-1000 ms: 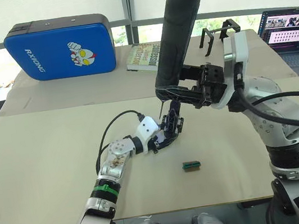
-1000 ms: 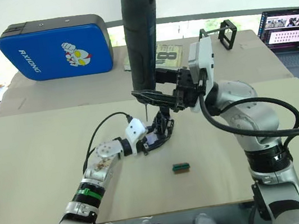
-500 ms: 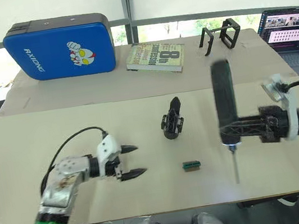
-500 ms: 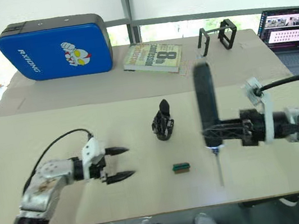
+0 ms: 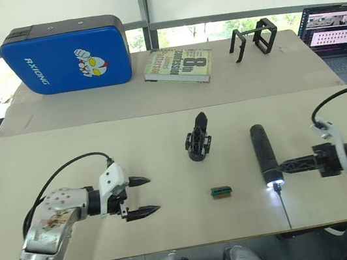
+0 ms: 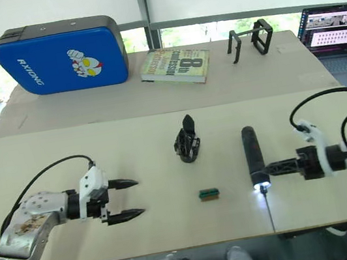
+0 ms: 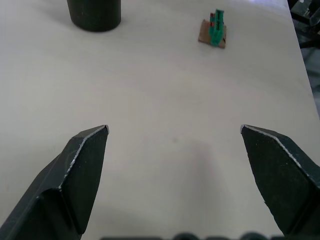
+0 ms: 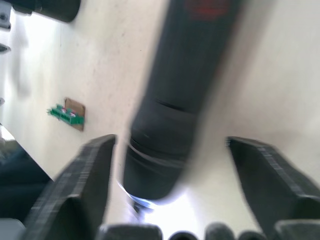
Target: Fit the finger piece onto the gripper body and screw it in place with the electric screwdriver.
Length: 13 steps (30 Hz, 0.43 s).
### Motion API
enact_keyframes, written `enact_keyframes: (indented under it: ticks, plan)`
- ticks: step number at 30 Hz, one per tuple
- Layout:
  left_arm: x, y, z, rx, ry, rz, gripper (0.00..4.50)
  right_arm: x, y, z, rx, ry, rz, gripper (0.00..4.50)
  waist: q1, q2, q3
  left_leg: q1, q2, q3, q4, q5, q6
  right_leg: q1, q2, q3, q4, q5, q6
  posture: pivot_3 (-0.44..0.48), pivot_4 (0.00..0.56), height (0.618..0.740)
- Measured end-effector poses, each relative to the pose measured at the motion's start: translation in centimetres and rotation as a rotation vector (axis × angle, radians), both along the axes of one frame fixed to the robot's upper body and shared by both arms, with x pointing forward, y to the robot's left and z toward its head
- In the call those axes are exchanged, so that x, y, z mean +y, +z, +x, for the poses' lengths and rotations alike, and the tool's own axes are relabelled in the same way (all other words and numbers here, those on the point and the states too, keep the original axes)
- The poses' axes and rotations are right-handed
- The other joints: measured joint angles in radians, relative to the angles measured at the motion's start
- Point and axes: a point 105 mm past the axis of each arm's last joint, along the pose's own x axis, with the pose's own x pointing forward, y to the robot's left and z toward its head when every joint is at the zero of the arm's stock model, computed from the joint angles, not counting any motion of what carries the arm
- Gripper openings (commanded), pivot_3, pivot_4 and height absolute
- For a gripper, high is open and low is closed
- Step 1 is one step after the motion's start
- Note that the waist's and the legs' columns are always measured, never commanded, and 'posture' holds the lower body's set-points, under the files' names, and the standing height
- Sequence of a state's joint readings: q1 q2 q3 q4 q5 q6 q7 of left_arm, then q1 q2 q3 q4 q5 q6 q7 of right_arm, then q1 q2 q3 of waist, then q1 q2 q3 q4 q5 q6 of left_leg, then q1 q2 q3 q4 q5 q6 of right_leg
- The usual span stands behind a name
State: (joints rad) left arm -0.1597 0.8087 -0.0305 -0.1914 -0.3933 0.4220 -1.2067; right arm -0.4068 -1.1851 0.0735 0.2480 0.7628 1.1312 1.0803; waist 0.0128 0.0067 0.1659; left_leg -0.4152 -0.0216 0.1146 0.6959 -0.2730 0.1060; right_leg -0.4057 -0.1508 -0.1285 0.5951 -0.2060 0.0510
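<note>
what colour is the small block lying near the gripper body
Green and black, on a brown base; the small block shows best in the left wrist view.

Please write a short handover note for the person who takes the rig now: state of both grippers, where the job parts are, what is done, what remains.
Left gripper: open, holding nothing, low over the table on the robot's left.
Right gripper: open, fingers either side of the electric screwdriver, not clamped on it.
The electric screwdriver lies flat on the table on the right, light on, bit toward the near edge.
Gripper body: standing upright at table centre, a pointed black finger on top.
A small green block lies in front of it.
Done: the finger piece seems fitted; I cannot see a screw.
Left: check the screw, then withdraw the right arm.
</note>
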Motion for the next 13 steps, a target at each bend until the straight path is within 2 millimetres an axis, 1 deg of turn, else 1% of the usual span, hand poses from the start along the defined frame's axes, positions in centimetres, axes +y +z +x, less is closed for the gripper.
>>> enact_keyframes:
  ticks: [2,3,5,6,7,8,10,11,13]
  plan:
    - [1.4,0.0,-0.5,0.031,0.029,0.020,4.50,-1.6,0.5,-0.7,-0.077,0.070,-0.082,4.44,0.004,0.001,0.000,0.000,0.000,0.000,0.000,0.000,0.000,0.000,0.000,0.000,0.000,-0.001,0.001,0.000,0.150,0.740]
    - [2.6,0.2,-0.9,0.055,0.052,0.031,4.50,-2.5,1.3,-1.2,-0.156,0.151,-0.127,4.44,0.002,0.001,0.001,0.000,0.000,0.000,0.000,-0.001,-0.001,-0.001,0.000,0.001,0.000,-0.001,0.002,0.000,0.150,0.740]
    - [4.5,0.9,-1.1,0.068,0.100,0.057,4.50,-3.4,3.3,-1.1,-0.292,0.231,-0.161,4.44,-0.004,0.002,0.002,0.001,0.000,0.001,0.000,-0.001,-0.002,0.000,0.001,0.003,0.001,-0.001,0.002,0.000,0.150,0.740]
    - [5.2,1.6,-1.1,0.056,0.120,0.065,4.50,-4.0,4.4,-1.0,-0.361,0.257,-0.179,4.44,-0.007,0.003,0.002,0.002,0.000,0.002,0.000,-0.003,-0.007,0.000,0.001,0.004,0.001,-0.004,0.007,0.000,0.150,0.740]
    - [6.1,2.2,-1.2,0.047,0.136,0.075,4.50,-4.6,5.4,-1.0,-0.422,0.275,-0.191,4.44,-0.010,0.003,0.002,0.003,0.000,0.002,0.000,-0.004,-0.009,0.000,0.001,0.004,0.001,-0.005,0.008,0.000,0.150,0.740]
    - [7.6,2.9,-1.3,0.042,0.175,0.101,4.50,-5.9,6.5,-1.2,-0.478,0.286,-0.226,4.44,-0.015,0.004,0.002,0.004,0.001,0.002,0.000,-0.004,-0.010,0.001,0.001,0.004,0.001,-0.005,0.008,0.000,0.150,0.740]
    - [9.5,3.4,-1.6,0.044,0.226,0.123,4.50,-7.4,7.1,-2.0,-0.513,0.325,-0.274,4.44,-0.019,0.005,0.003,0.007,0.001,0.002,-0.001,-0.005,-0.011,0.001,0.001,0.005,0.002,-0.006,0.007,0.000,0.150,0.740]
    - [10.0,3.6,-1.5,0.038,0.244,0.121,4.50,-8.0,7.0,-2.3,-0.516,0.333,-0.295,4.44,-0.019,0.005,0.003,0.009,0.002,0.002,-0.002,-0.005,-0.011,0.001,0.001,0.005,0.002,-0.006,0.006,0.000,0.150,0.740]
    - [10.0,3.8,-1.5,0.033,0.241,0.114,4.50,-8.3,6.8,-2.0,-0.545,0.338,-0.311,4.44,-0.022,0.005,0.003,0.009,0.002,0.003,-0.001,-0.005,-0.012,0.001,0.001,0.005,0.002,-0.004,0.002,0.000,0.150,0.740]
